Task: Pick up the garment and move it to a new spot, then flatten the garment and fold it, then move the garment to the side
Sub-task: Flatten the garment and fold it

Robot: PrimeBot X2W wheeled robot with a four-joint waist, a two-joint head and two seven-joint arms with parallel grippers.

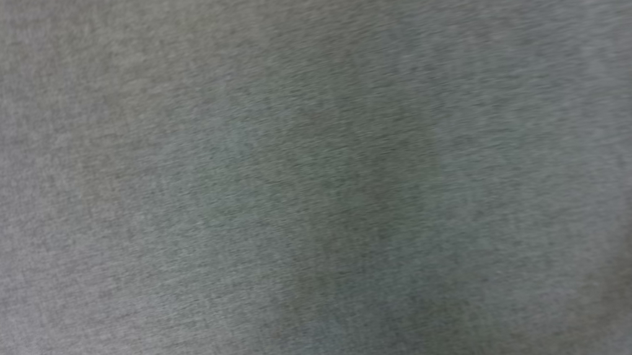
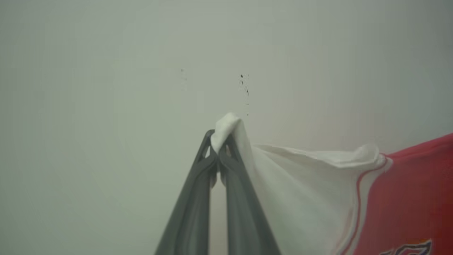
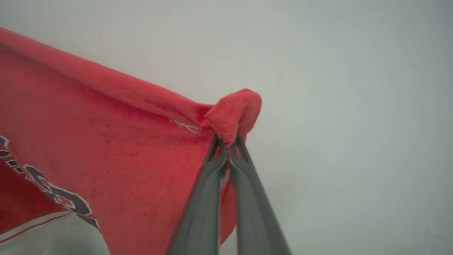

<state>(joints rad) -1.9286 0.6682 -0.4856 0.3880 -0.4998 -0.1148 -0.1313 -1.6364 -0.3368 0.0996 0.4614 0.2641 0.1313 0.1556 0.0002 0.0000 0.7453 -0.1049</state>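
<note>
- Garment [image 2: 407,198] is up off any surface, strung between 2 grippers, 1 pinch at each end!
- Left gripper [image 2: 220,142]: jaws clamped tight on a bunched tip of a white sleeve [image 2: 300,184], a nub of cloth poking out past the fingertips.
- Right gripper [image 3: 227,141]: jaws squeezed together on a rolled red edge, and the cloth runs away from it in a taut ridge.
- Why hold it like this? My read: 2 far-apart grips let the weight pull the body open, so it can be laid down flat with few wrinkles.
- The lettering [image 3: 53,191] hangs below the right-hand grip, so the printed side faces that camera.
- Behind it there is a plain pale backdrop [image 2: 106,106]; table or wall, I cannot tell.
- The head view gives a blurred grey weave [image 1: 316,177]; what it is, I cannot tell.
- Count: 1 garment, 2 grippers, 2 grips, 2 sleeves in sight.
</note>
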